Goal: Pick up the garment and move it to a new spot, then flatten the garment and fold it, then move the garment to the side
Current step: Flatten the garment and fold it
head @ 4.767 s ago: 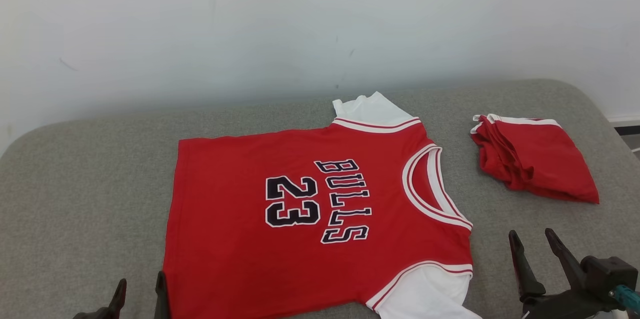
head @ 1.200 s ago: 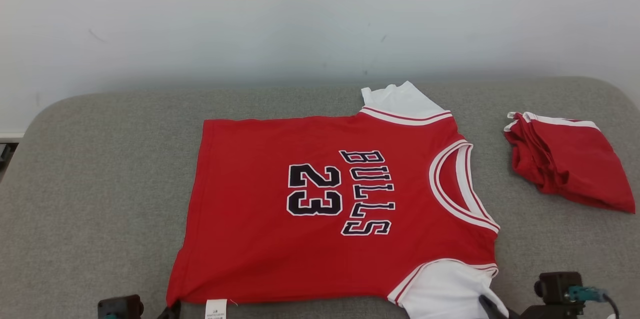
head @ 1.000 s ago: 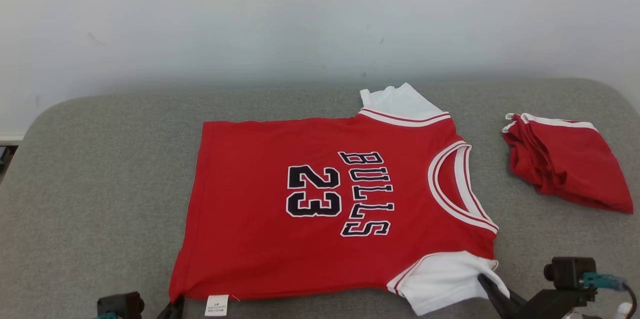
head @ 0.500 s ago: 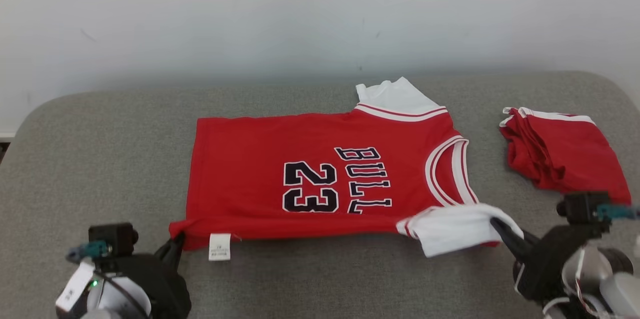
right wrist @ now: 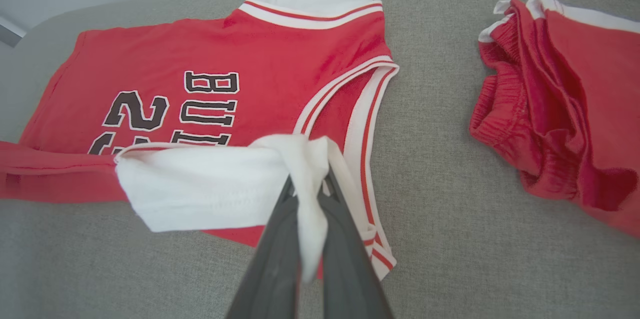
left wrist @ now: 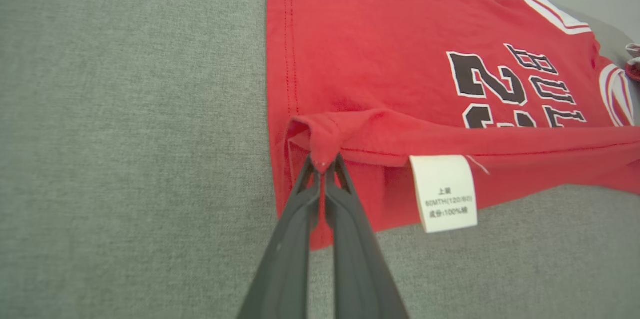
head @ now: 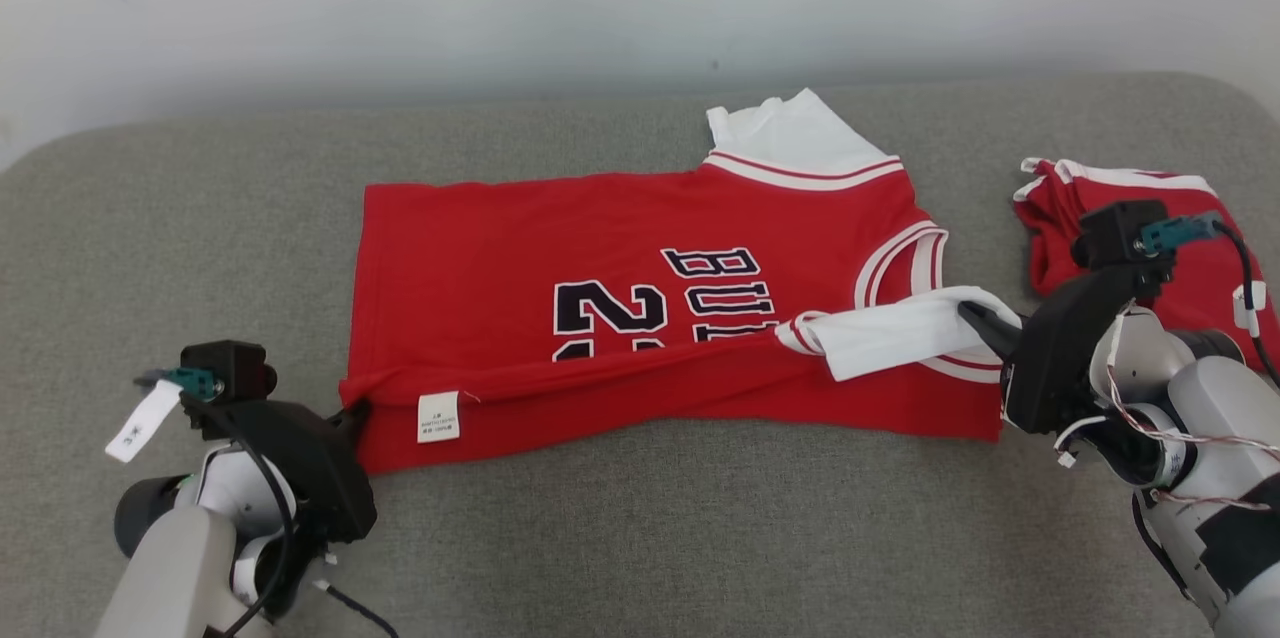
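Left claw [left wrist: 324, 169] pinching a hem corner [left wrist: 320, 134] of the red cotton number-23 jersey [head: 620, 238], right claw [right wrist: 309, 181] its white sleeve [right wrist: 200, 179], we risk a skewed fold if they travel unevenly.

The left gripper [head: 352, 410] and right gripper [head: 968, 314] have pulled the jersey [head: 500, 238] pinched in their fingers forward over its lettering [head: 720, 265]

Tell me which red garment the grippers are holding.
The spread-out jersey with the number print: the left gripper pinches its hem corner, the right gripper its white sleeve. The bunched red garment lies apart, ungripped.
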Motion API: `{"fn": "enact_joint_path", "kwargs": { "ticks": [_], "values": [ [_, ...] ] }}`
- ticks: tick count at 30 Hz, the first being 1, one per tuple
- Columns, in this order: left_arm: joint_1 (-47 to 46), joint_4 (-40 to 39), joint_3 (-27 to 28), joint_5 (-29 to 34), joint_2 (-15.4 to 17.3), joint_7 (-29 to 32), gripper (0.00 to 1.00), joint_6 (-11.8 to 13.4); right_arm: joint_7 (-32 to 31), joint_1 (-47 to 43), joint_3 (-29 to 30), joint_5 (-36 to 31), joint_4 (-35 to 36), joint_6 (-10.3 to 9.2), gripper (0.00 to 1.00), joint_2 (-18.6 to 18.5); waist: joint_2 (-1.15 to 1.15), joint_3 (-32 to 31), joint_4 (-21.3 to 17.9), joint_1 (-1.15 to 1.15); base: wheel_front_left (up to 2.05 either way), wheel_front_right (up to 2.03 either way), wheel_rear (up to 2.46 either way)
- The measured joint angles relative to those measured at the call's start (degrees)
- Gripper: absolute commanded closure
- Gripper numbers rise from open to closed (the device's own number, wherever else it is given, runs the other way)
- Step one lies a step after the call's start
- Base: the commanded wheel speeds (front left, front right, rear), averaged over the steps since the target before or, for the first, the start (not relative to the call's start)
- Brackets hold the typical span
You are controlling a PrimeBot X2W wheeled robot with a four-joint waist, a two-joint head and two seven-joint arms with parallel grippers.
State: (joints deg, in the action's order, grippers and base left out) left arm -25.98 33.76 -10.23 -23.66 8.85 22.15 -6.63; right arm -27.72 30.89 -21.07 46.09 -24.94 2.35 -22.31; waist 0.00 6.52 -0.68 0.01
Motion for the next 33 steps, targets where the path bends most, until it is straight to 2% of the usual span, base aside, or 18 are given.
{"fn": "enact_joint_path", "kwargs": {
  "ticks": [6, 18, 19, 20, 21, 22, 23, 33],
  "values": [
    [-3.6, 4.2, 0.0, -0.4, -0.9, -0.1, 1.00, -0.3, 0.7, 3.9, -0.9, -1.1, -6.1, 0.21, 1.00, 2.2, 0.00, 2.3, 0.0, 0.00, 0.00, 0.00, 0.00],
    [-8.7, 9.9, -1.5, 0.4, -1.2, -5.3, 1.00, -0.5, 6.2, 9.9, -2.4, -3.9, -15.1, 1.91, 0.98, 5.2, 0.00, 5.1, -0.1, 0.00, 0.00, 0.00, 0.00],
    [-8.7, 10.3, -1.6, 0.6, -1.2, -5.7, 0.98, -0.5, 6.9, 10.0, -2.5, -3.9, -15.7, 2.14, 0.62, 5.4, 0.00, 5.1, -0.1, 0.00, 0.00, 0.00, 0.00],
    [-8.7, 10.3, -1.6, 0.6, -1.2, -5.7, 0.75, -0.5, 6.9, 10.0, -2.5, -3.9, -15.7, 2.14, 0.00, 5.4, 0.00, 5.1, -0.1, 0.00, 0.00, 0.00, 0.00],
    [-8.8, 10.8, -1.7, 0.6, -1.2, -6.2, 0.56, -0.5, 7.5, 10.2, -2.5, -3.9, -16.2, 2.19, 0.00, 5.7, 0.00, 5.1, -0.1, 0.00, 0.00, 0.00, 0.00],
    [-9.0, 11.4, -1.8, 0.6, -1.2, -6.7, 0.15, -0.5, 8.1, 10.6, -2.5, -3.9, -16.9, 2.21, 0.00, 6.0, 0.00, 5.2, -0.1, 0.00, 0.00, 0.00, 0.00],
    [-9.3, 12.0, -2.0, 0.8, -1.2, -7.1, 0.00, -0.5, 8.7, 10.9, -2.3, -3.9, -17.6, 2.32, 0.00, 6.3, 0.00, 5.1, -0.1, 0.00, 0.00, 0.00, 0.00],
    [-9.2, 14.3, -2.5, 2.0, -1.2, -15.2, 0.00, -0.5, 16.4, 11.8, -1.4, -3.3, -21.4, 3.80, 0.00, 7.5, 0.00, 2.5, -0.2, -0.01, 0.00, 0.00, 0.00]
  ]
}}
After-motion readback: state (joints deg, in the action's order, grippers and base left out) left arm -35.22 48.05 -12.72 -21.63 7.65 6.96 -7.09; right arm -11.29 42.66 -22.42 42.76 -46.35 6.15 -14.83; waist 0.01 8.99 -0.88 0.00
